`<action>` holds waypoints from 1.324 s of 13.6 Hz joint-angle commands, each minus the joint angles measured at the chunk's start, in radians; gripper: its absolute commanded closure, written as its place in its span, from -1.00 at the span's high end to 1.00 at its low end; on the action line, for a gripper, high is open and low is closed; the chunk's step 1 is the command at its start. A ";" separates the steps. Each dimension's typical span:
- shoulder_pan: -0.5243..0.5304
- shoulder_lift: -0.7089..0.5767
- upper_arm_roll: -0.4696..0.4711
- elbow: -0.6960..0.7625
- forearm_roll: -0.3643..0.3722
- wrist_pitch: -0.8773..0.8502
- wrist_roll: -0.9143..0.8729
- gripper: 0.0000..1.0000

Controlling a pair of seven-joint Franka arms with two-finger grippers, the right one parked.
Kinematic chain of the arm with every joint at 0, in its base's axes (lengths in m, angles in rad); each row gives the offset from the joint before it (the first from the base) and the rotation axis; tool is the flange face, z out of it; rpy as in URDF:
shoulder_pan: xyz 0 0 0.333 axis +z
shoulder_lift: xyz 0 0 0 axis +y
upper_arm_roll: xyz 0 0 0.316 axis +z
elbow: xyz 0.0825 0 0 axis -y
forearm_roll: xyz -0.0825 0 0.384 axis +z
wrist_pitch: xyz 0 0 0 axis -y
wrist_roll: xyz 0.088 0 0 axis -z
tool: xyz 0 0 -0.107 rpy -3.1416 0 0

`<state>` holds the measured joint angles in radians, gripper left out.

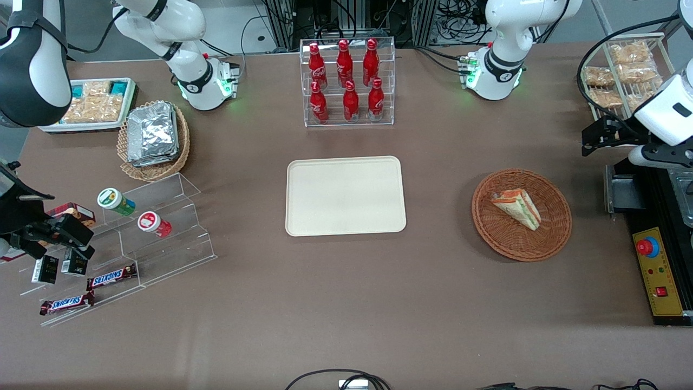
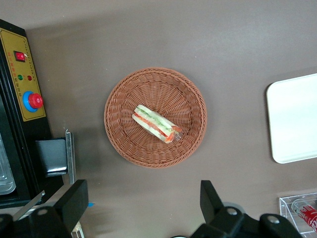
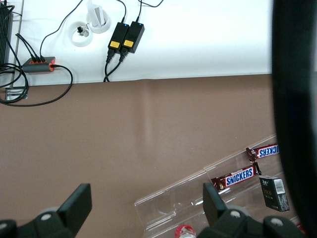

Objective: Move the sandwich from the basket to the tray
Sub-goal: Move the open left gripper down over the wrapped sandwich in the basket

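The sandwich (image 1: 517, 207) lies on its side in the round reddish-brown wicker basket (image 1: 487, 227), toward the working arm's end of the table. In the left wrist view the sandwich (image 2: 156, 124) shows its green, red and orange layers in the middle of the basket (image 2: 119, 134). The cream tray (image 1: 345, 196) lies flat at the table's middle with nothing on it; its corner shows in the left wrist view (image 2: 294, 119). My left gripper (image 1: 595, 138) hangs high above the table beside the basket, open and holding nothing (image 2: 143, 203), apart from the sandwich.
A black control box with a red button (image 1: 658, 271) lies at the working arm's table edge, close to the basket. A clear rack of red bottles (image 1: 349, 81) stands farther from the front camera than the tray. A wire rack of snack packets (image 1: 622, 70) stands near the gripper.
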<state>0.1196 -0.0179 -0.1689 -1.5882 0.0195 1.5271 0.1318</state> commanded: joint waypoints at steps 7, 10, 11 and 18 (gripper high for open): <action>-0.003 0.041 0.009 -0.004 0.017 0.002 -0.045 1.00; -0.001 0.027 0.009 -0.148 0.017 0.117 -0.130 1.00; -0.001 0.021 0.009 -0.191 0.017 0.151 -0.161 1.00; -0.008 0.013 0.008 -0.473 0.020 0.425 -0.431 1.00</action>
<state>0.1200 0.0328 -0.1620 -1.9658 0.0229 1.8748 -0.2243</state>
